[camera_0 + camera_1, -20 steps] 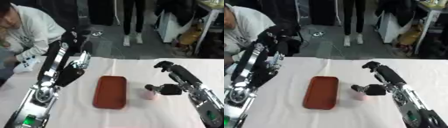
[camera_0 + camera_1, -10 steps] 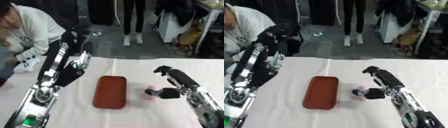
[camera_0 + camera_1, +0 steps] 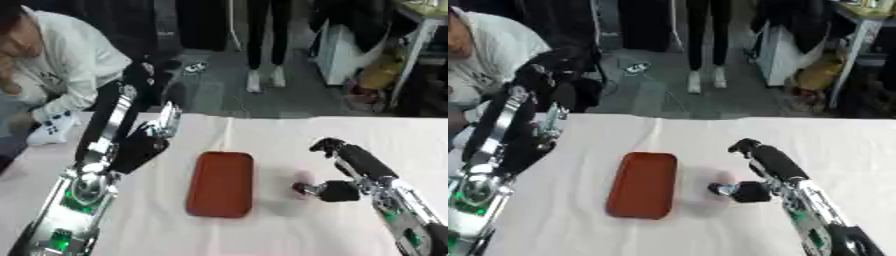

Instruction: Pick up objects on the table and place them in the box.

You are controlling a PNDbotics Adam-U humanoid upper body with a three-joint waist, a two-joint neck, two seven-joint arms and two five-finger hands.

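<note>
Currently one box, one small loose object and two robot hands are on view over a white-covered tabletop (image 3: 262,235).

Left robot hand (image 3: 149,142): raised above the left part of the tabletop on an arm that climbs from the lower left corner. Its dark palm hangs beside the silver wrist parts, holding nothing; the pictures do not show clearly whether its fingers are spread or curled, so I cannot tell.

Box (image 3: 221,183): one, a shallow red-brown tray with rounded corners, lying flat near the middle of the tabletop, long side running away from the camera. Interior looks bare and evenly coloured; no contents visible in either eye view.

Small object (image 3: 303,182): one, pinkish and blurred, resting on the cloth just right of the box and apart from its rim. Shape cannot be made out beyond a pale rounded blob. It sits outside the box.

Right robot hand (image 3: 744,190): enters from the lower right, silver forearm angled up toward the centre. Fingers arch above the pink object while the thumb tip lies low at its near side, but the hand is open and not yet around the object. Whether the tips actually touch it cannot be resolved from these views; the object still appears to sit on the cloth.
</note>
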